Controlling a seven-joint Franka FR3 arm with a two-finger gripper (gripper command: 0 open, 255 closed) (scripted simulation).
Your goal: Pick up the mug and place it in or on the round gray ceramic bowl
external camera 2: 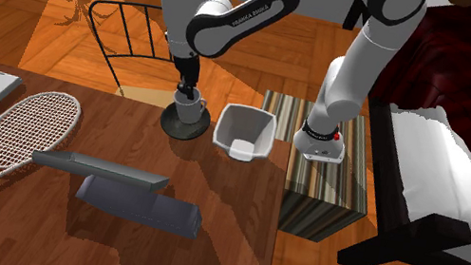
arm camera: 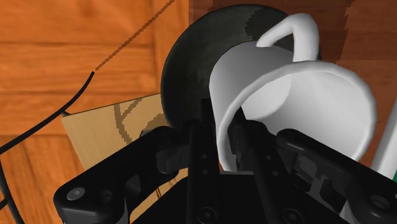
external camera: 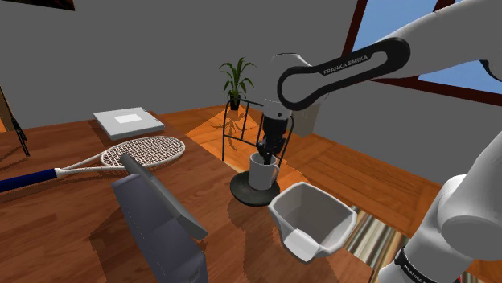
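The gripper (external camera: 268, 153) pinches the white mug (external camera: 263, 172) by its wall, one finger inside, upright over the dark bowl (external camera: 244, 193); I would lower it straight until seated, then open fully and rise vertically so the mug is not tipped.

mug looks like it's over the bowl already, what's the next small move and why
Probably open the gripper and let go. It clasps the white mug by its wall, one finger inside and one outside, and the mug stands upright on the dark bowl, seemingly resting in it.
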